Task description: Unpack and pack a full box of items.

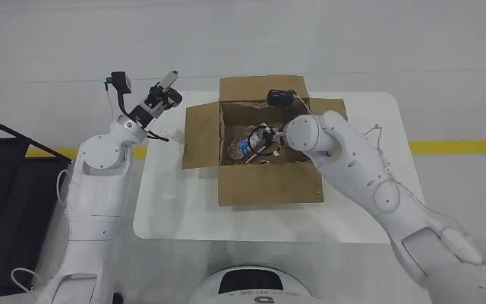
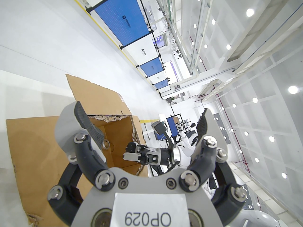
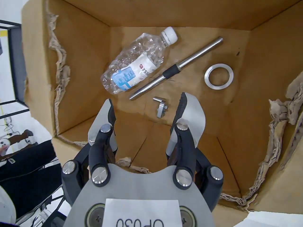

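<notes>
Inside the box (image 3: 142, 8), the spread right pincer (image 3: 146, 99) hangs over a metal bracket (image 3: 161, 108).

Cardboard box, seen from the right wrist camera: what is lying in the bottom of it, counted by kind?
Plastic bottle: 1
Metal rod: 1
Metal ring: 1
Small metal part: 1
Total: 4

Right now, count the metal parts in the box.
3: the rod beside the bottle, the ring apart from both, the small bracket nearest the right gripper. Others may be hidden.
</notes>
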Controlling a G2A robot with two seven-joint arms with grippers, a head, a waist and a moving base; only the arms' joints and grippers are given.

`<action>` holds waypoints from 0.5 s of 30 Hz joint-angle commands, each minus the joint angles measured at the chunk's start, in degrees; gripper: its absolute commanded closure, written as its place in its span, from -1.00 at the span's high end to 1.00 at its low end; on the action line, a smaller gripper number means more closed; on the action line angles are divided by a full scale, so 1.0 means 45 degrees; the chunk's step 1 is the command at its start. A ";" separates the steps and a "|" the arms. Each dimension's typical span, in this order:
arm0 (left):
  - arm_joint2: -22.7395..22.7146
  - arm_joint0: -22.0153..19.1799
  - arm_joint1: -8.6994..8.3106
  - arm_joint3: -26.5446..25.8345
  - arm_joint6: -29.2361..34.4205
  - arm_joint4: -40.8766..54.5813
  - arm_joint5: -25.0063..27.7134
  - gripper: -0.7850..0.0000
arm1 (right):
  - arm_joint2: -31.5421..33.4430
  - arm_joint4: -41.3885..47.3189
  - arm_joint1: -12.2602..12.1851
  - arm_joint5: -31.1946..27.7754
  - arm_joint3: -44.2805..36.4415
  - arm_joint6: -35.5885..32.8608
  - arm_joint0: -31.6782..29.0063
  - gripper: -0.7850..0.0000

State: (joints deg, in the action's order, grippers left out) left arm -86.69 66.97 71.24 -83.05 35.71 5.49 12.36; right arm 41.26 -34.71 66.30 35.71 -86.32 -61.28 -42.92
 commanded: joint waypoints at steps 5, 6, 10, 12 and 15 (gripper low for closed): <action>0.0000 -0.0003 0.0000 0.0005 0.0000 0.0008 -0.0001 1.00 | -0.0703 -0.0248 0.0420 0.0116 0.1634 -0.0438 0.0892 0.76; 0.0000 -0.0003 0.0000 0.0005 0.0000 0.0008 -0.0001 1.00 | -0.0774 -0.0303 0.0485 0.0218 0.1921 -0.0422 0.1004 0.80; 0.0000 -0.0003 0.0000 0.0005 0.0000 0.0008 -0.0001 1.00 | -0.1137 -0.0432 0.0768 0.0410 0.2751 -0.0392 0.1342 1.00; 0.0000 -0.0003 0.0000 0.0005 0.0000 0.0008 -0.0001 1.00 | -0.1223 -0.0334 0.0889 0.0308 0.3141 -0.0361 0.1439 1.00; 0.0000 -0.0003 0.0000 0.0005 0.0000 0.0008 -0.0001 1.00 | -0.1197 -0.0041 0.1039 0.0107 0.3875 -0.0152 0.1497 1.00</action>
State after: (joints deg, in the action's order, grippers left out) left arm -86.69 66.97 71.24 -83.05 35.71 5.49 12.36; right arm 35.77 -35.30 70.84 36.44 -69.82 -62.22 -36.22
